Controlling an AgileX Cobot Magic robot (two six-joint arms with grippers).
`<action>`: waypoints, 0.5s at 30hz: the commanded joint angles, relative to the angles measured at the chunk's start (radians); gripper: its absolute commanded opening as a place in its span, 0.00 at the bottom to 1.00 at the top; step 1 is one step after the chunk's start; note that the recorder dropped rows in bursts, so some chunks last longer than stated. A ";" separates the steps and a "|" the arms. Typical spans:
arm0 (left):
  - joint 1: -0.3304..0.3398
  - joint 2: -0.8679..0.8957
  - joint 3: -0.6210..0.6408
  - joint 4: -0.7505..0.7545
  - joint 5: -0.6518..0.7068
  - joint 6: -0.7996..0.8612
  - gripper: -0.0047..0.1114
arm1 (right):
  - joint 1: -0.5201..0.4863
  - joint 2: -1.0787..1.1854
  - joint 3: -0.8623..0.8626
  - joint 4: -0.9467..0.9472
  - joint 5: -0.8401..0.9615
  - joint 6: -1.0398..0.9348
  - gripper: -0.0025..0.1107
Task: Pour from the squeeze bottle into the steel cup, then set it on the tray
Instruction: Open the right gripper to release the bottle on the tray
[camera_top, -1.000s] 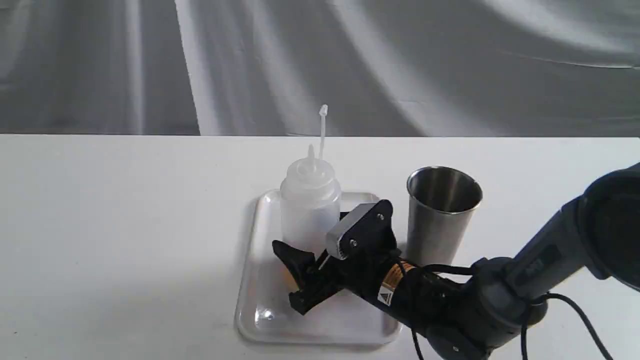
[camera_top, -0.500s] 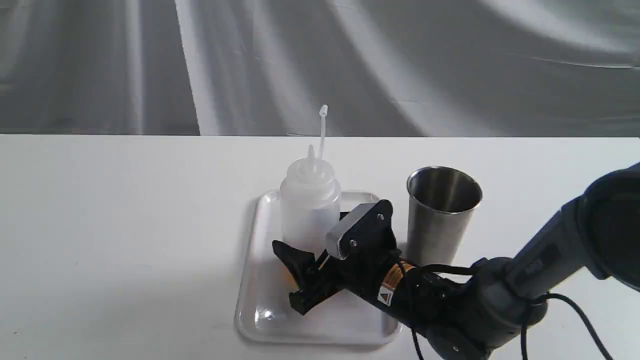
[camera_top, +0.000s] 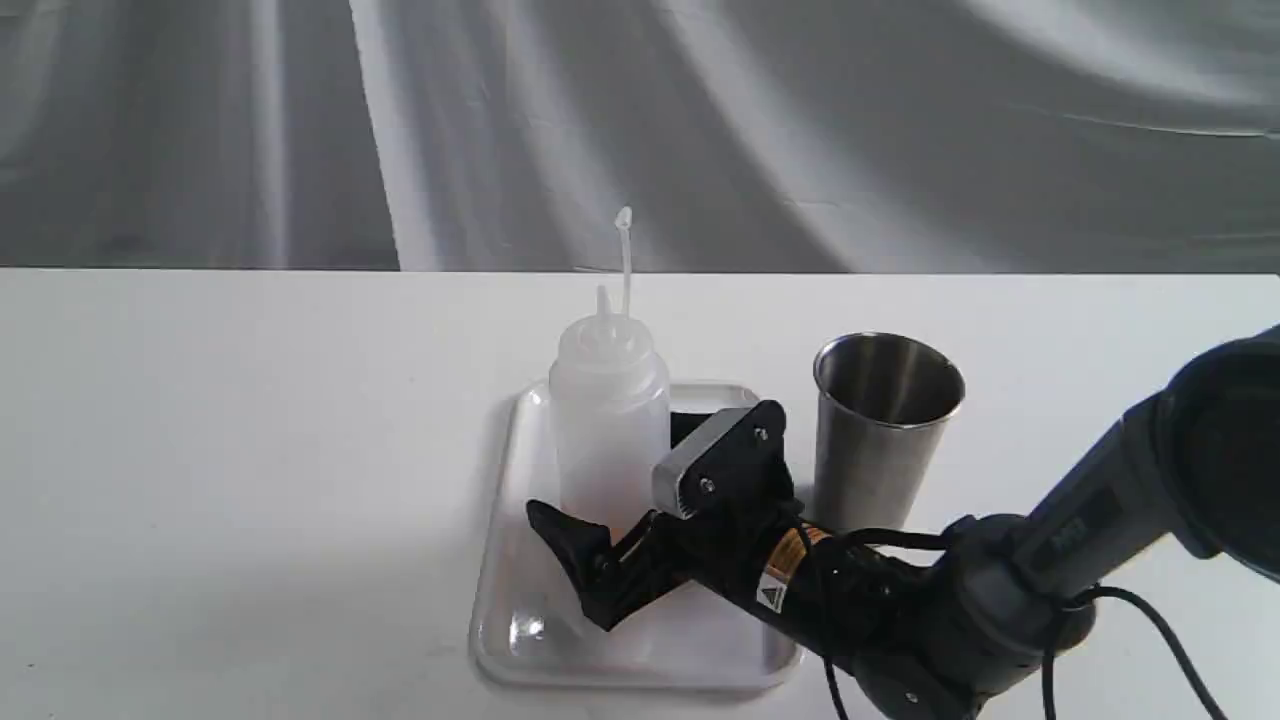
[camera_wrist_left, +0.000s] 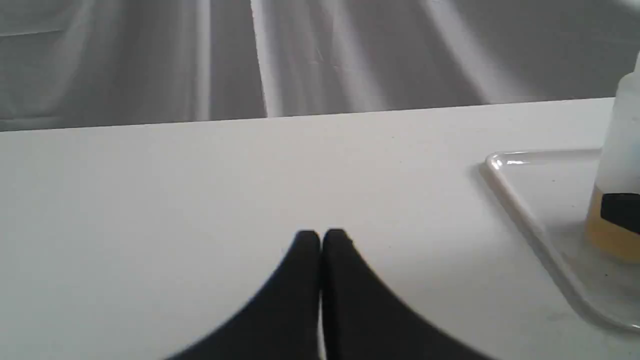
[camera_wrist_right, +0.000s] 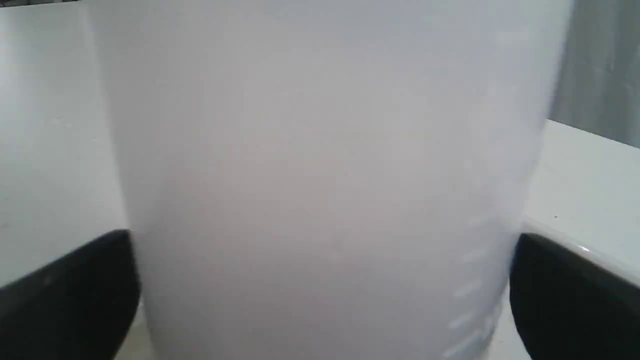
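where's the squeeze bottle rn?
Exterior view, centre: the squeeze bottle stands upright on the tray, left of the steel cup, flanked by the fingers of the right tool.

The translucent squeeze bottle (camera_top: 608, 420), a little amber liquid at its base, stands upright around the middle of the white tray (camera_top: 520, 640). The steel cup (camera_top: 880, 440) stands upright on the desk, just beside the tray's far right corner.

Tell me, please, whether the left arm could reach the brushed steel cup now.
Probably not directly: the translucent plastic squeeze bottle and the black right arm stand between the left gripper and the steel cup.
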 joint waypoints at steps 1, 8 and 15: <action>-0.005 -0.003 0.004 0.001 -0.008 -0.006 0.04 | 0.000 -0.010 -0.004 -0.004 0.005 0.005 0.95; -0.005 -0.003 0.004 0.001 -0.008 -0.003 0.04 | 0.000 -0.072 0.023 -0.014 0.012 0.013 0.95; -0.005 -0.003 0.004 0.001 -0.008 -0.005 0.04 | 0.000 -0.129 0.099 -0.014 0.012 0.013 0.95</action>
